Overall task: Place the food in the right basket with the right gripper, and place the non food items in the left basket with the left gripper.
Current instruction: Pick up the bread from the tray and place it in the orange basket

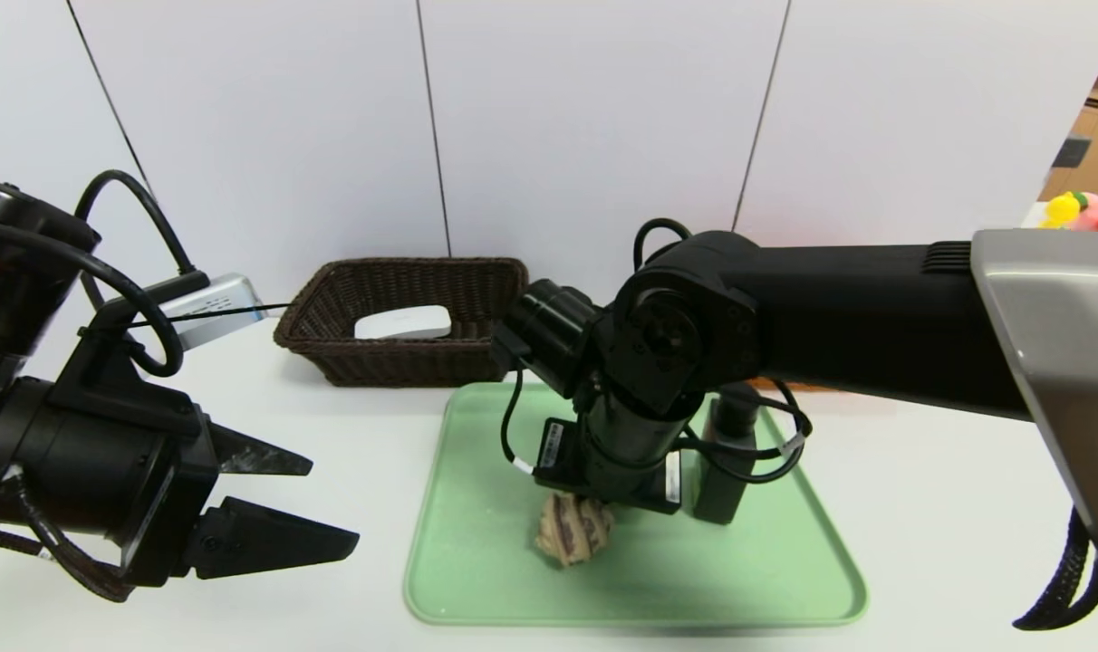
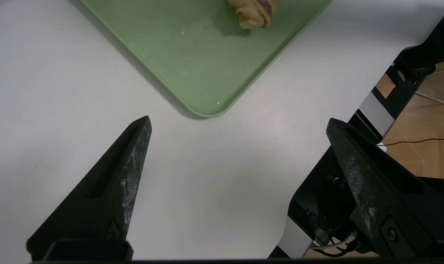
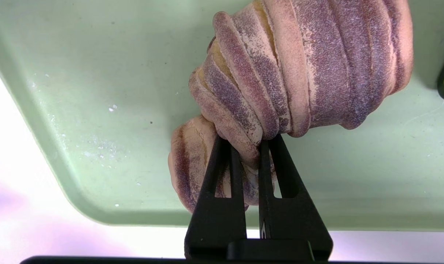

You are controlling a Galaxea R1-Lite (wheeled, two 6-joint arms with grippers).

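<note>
A twisted brown-striped bread roll (image 1: 573, 529) lies on the green tray (image 1: 476, 580). My right gripper (image 3: 245, 141) reaches down onto it from above and is shut on a fold of the bread roll (image 3: 299, 66). A dark upright item (image 1: 721, 471) stands on the tray just beside the right arm. The left wicker basket (image 1: 404, 317) at the back holds a white flat object (image 1: 404, 322). My left gripper (image 1: 332, 503) hangs open over the bare table to the left of the tray. The right basket is hidden behind the right arm.
In the left wrist view the tray's corner (image 2: 203, 106) and the bread roll (image 2: 253, 13) show, with the white table (image 2: 207, 176) beneath and its front edge close by. Colourful toys (image 1: 1082, 210) sit far back right.
</note>
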